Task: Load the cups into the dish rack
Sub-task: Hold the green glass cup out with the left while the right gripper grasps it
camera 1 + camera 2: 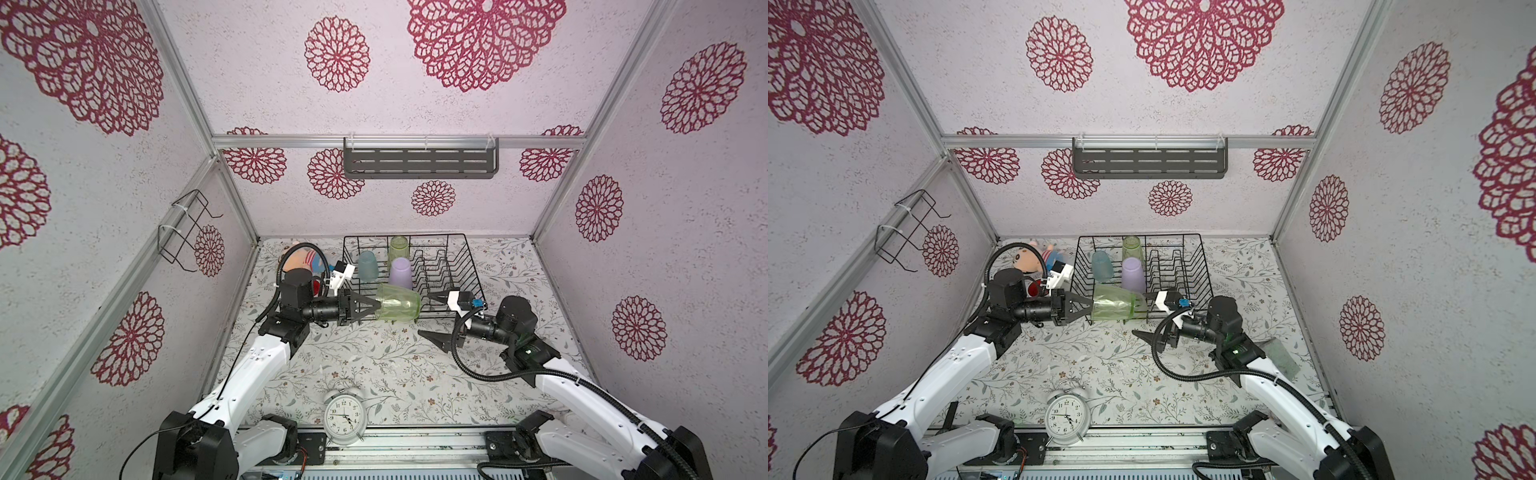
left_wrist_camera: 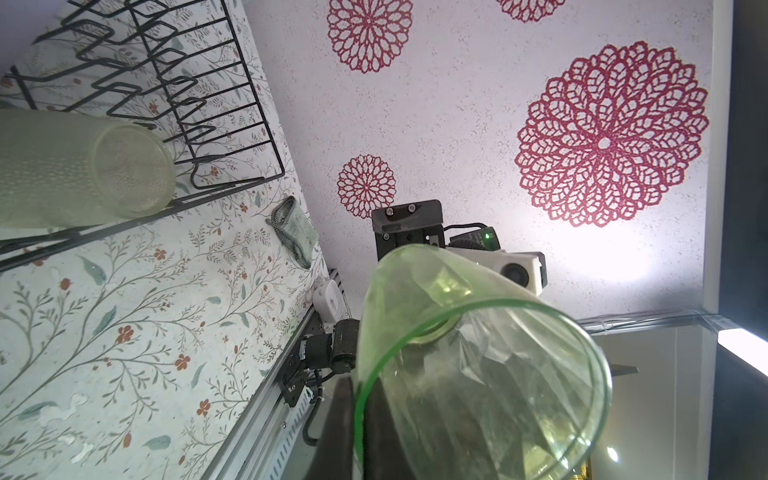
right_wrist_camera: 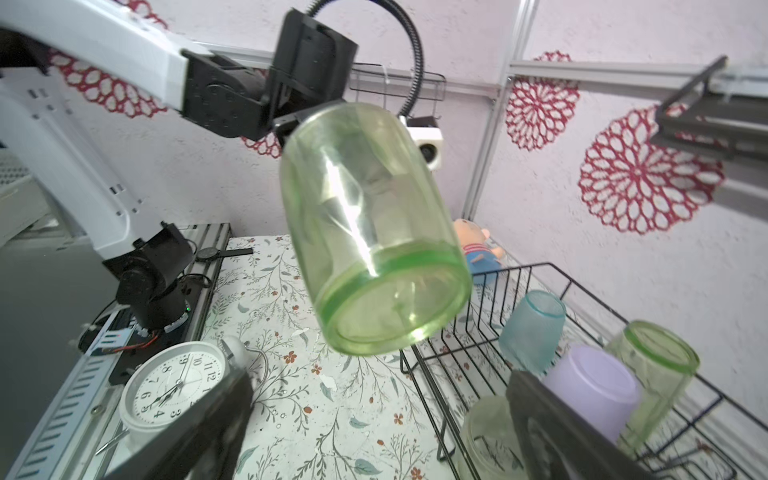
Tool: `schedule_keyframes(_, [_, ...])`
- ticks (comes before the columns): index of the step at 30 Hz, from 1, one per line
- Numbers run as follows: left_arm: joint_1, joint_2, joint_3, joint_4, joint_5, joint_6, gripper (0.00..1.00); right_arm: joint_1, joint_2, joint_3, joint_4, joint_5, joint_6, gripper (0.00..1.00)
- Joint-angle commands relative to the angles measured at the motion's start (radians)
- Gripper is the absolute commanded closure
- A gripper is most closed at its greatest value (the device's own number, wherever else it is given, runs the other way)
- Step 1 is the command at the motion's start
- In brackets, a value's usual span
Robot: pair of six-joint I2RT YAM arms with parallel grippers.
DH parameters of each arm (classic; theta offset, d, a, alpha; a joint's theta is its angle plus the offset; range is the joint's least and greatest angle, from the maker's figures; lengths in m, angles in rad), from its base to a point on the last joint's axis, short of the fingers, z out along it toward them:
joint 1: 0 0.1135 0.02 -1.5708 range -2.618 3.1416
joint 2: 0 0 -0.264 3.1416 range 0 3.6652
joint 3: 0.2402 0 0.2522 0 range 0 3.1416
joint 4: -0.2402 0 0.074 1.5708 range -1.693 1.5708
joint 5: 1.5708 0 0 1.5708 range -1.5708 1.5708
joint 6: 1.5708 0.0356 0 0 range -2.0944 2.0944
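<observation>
A translucent green tumbler [image 1: 399, 307] [image 1: 1113, 305] hangs on its side above the near-left corner of the black wire dish rack [image 1: 436, 235] [image 3: 582, 286]. My left gripper [image 1: 376, 309] [image 2: 359, 432] is shut on its rim, one finger inside and one outside. The tumbler's base [image 3: 390, 307] points at my right gripper [image 1: 432, 318] [image 3: 374, 436], which stands open and empty just to its right. In the rack sit a light-blue cup [image 1: 368, 266] [image 3: 532, 332], a lilac tumbler [image 1: 401, 272] [image 3: 590, 395], a green tumbler [image 1: 398, 247] [image 3: 652, 374] and a pale green one [image 3: 486, 436] [image 2: 83, 166].
A white alarm clock [image 1: 345, 415] stands at the table's near edge. A plush toy [image 1: 303, 257] lies left of the rack, behind the left arm. A greenish cloth [image 1: 1279, 353] lies at the right. A grey slotted shelf [image 1: 419, 160] and a wire bracket [image 1: 187, 228] hang on the walls.
</observation>
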Motion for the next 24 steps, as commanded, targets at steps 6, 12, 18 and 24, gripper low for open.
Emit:
schedule_keyframes(6, [-0.010, 0.008, -0.049, 0.195, 0.073, -0.064, 1.00, 0.010, 0.050, 0.038, 0.203, -0.064, -0.070, 0.07])
schedule_keyframes(12, [-0.028, -0.007, -0.065, 0.209, 0.078, -0.057, 1.00, 0.011, 0.080, 0.050, 0.220, -0.080, -0.049, 0.08])
schedule_keyframes(18, [-0.042, 0.008, -0.066, 0.217, 0.077, -0.056, 1.00, 0.013, 0.105, 0.043, 0.266, -0.085, -0.027, 0.10])
schedule_keyframes(24, [-0.050, 0.026, -0.061, 0.225, 0.077, -0.053, 1.00, 0.024, 0.148, 0.048, 0.364, -0.140, 0.055, 0.21])
